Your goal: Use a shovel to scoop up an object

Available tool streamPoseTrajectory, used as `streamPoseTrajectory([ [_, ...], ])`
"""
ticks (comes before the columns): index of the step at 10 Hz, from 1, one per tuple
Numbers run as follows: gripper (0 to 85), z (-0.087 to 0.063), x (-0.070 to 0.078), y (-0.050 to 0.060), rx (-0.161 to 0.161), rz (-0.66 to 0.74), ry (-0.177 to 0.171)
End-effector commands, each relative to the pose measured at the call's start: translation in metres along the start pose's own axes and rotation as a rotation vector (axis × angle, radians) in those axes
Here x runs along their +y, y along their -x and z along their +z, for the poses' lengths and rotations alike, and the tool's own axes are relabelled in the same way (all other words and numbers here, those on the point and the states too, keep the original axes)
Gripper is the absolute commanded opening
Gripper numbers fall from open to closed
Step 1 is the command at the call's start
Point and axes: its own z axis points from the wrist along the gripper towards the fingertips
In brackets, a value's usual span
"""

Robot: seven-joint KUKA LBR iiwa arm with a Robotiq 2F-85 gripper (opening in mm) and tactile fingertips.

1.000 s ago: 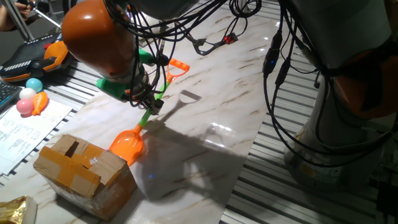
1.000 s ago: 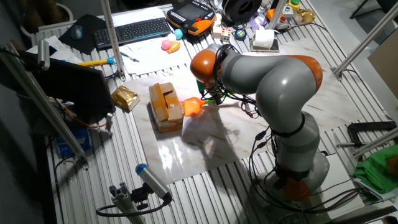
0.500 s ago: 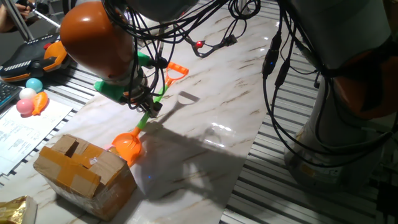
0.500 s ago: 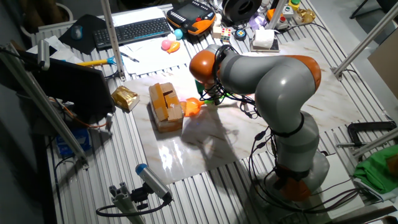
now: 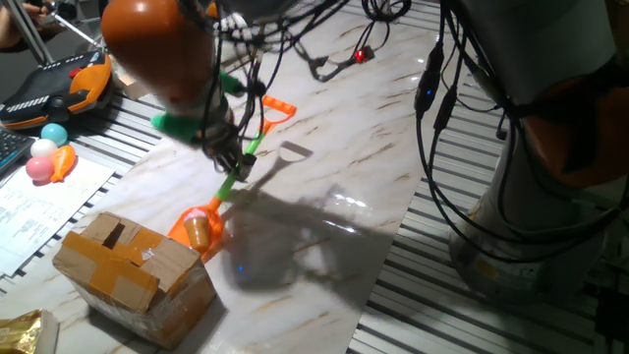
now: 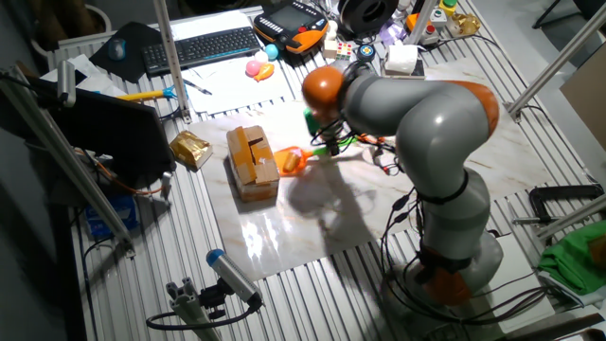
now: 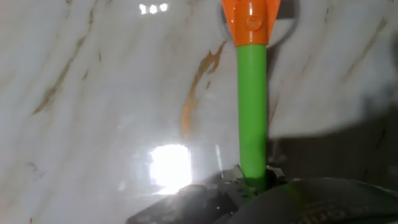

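The shovel's orange scoop (image 5: 193,225) rests on the marble table (image 5: 334,147) against the cardboard box. Its green shaft (image 5: 232,184) rises to the orange loop end (image 5: 279,106). The tan cone (image 5: 200,232) lies in the scoop; its pink tip shows. My gripper (image 5: 233,164) is shut on the green shaft partway up. In the other fixed view the scoop (image 6: 293,159) sits beside the box, with the gripper (image 6: 327,147) to its right. In the hand view the gripper (image 7: 252,182) clamps the green shaft (image 7: 252,112), with an orange end (image 7: 250,18) above.
A taped cardboard box (image 5: 128,265) stands just left of the scoop. A pink ball (image 5: 39,167), a blue ball (image 5: 53,133) and papers lie at the far left. Cables (image 5: 442,98) hang over the right side. A gold packet (image 6: 190,149) lies left of the box.
The scoop slid toward the box and the cone now lies in it. The arm's head has shifted slightly, still holding the shaft.
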Motion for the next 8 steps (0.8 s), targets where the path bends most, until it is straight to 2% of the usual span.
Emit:
streamPoseTrajectory([
  [1, 0.7, -0.005, 0.004, 0.006, 0.016, -0.016, -0.001],
  [3, 0.7, -0.015, 0.017, 0.020, 0.030, -0.083, 0.001],
  [5, 0.7, -0.019, 0.033, 0.033, 0.064, -0.140, -0.001],
  [8, 0.7, -0.009, 0.056, 0.052, 0.081, -0.229, 0.003],
])
